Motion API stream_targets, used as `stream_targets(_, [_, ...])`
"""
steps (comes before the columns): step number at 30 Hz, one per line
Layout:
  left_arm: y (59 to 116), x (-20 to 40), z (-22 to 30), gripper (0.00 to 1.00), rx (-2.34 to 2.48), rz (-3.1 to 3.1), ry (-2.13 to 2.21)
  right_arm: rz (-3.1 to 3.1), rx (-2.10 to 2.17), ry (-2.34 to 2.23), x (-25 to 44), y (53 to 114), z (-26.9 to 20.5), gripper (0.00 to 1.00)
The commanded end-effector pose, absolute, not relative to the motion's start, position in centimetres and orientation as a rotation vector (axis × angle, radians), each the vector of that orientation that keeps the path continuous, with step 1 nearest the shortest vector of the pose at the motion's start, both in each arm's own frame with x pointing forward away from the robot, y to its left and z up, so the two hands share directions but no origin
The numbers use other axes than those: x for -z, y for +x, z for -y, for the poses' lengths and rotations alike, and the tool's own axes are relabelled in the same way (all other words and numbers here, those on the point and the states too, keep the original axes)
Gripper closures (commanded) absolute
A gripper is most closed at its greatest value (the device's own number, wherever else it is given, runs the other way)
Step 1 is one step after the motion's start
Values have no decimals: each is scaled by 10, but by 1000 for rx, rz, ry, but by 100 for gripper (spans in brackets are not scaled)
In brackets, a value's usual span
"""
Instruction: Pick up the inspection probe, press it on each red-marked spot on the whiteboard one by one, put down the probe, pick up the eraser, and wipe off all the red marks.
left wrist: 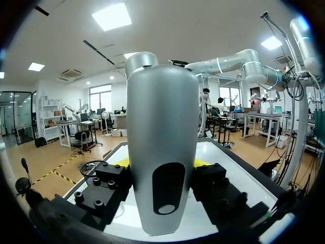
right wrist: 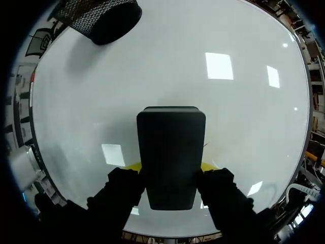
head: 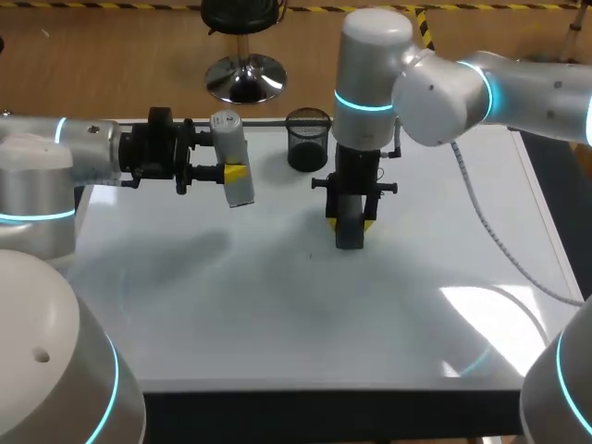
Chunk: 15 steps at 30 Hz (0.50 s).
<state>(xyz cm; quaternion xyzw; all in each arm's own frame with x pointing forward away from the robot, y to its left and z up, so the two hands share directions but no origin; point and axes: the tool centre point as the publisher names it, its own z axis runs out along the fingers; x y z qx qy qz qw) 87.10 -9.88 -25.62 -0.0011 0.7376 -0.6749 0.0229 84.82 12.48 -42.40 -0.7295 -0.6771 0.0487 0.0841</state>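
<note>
Wiping step. Right gripper (head: 351, 220), frame centre, clamped the black block eraser (head: 349, 237), seemingly against the glossy white whiteboard (head: 277, 314). Left gripper (head: 235, 174), upper left, gripped the silver-grey cylindrical probe (head: 228, 139) aloft. No red marks visible; next probably lift the eraser clear.

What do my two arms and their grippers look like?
The left arm and right arm are rounded silver-white segments with glowing cyan rings at the joints. The left gripper and right gripper are black with yellow fingertips. A grey cable trails beside the right arm.
</note>
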Motion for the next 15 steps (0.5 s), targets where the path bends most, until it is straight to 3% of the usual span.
stream_targets(1, [870, 255, 99, 100, 2088, -2279, -5, 1995, -132, -2172, 429, 853, -105, 100])
stream_targets(15, [870, 255, 99, 100, 2088, -2279, -5, 1899, -122, -2246, 428, 854, -61, 100])
